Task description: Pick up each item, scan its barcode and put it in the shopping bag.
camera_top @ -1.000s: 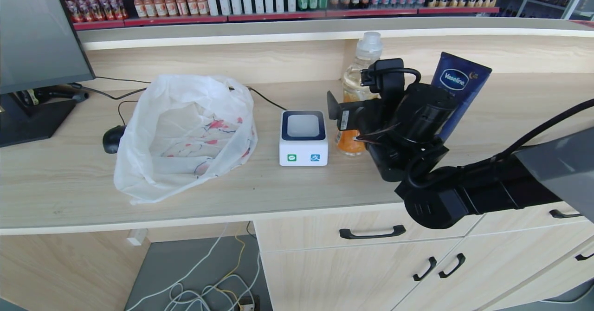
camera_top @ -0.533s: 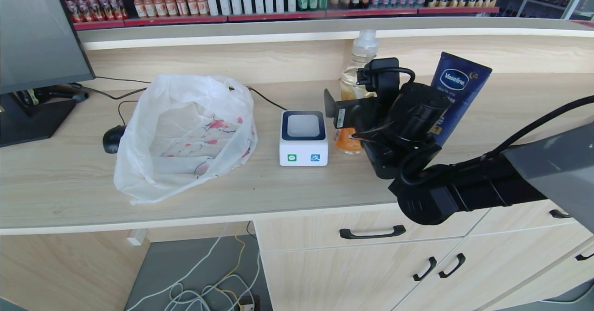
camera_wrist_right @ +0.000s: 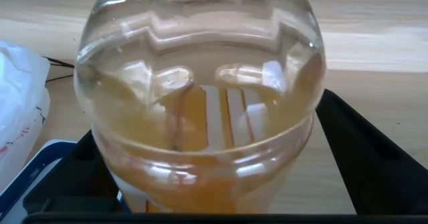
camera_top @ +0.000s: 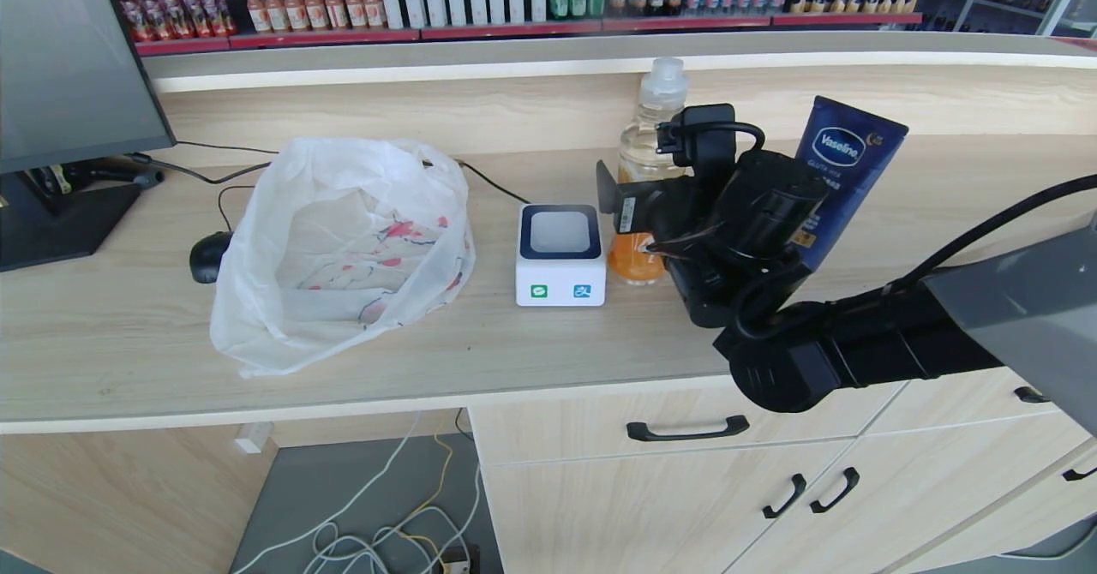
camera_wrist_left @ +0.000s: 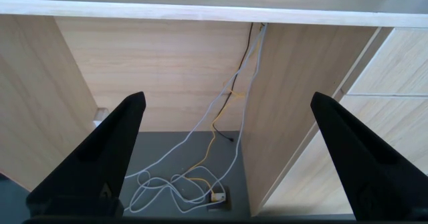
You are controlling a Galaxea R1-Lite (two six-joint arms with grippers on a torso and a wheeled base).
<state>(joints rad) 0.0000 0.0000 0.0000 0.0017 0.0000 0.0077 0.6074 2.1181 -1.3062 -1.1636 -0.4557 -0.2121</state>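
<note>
A clear bottle [camera_top: 641,141] with orange drink in its lower part and a white cap stands upright just right of the white scanner box [camera_top: 560,253]. My right gripper [camera_top: 643,210] is open around the bottle's middle. In the right wrist view the bottle [camera_wrist_right: 200,117] sits between the dark fingers [camera_wrist_right: 374,150]. The white shopping bag [camera_top: 343,248] lies open on the counter, left of the scanner. A blue tube [camera_top: 844,171] stands upright behind the right arm. My left gripper [camera_wrist_left: 224,157] hangs open below the counter edge, holding nothing.
A black mouse [camera_top: 206,257] and a monitor [camera_top: 68,60] sit left of the bag. A raised wooden ledge [camera_top: 428,68] runs behind the counter. Drawers [camera_top: 686,428] are below on the right. Cables [camera_wrist_left: 200,184] lie on the floor under the counter.
The bottle has moved a little to the left, closer to the scanner. The bag, scanner and blue tube have stayed put.
</note>
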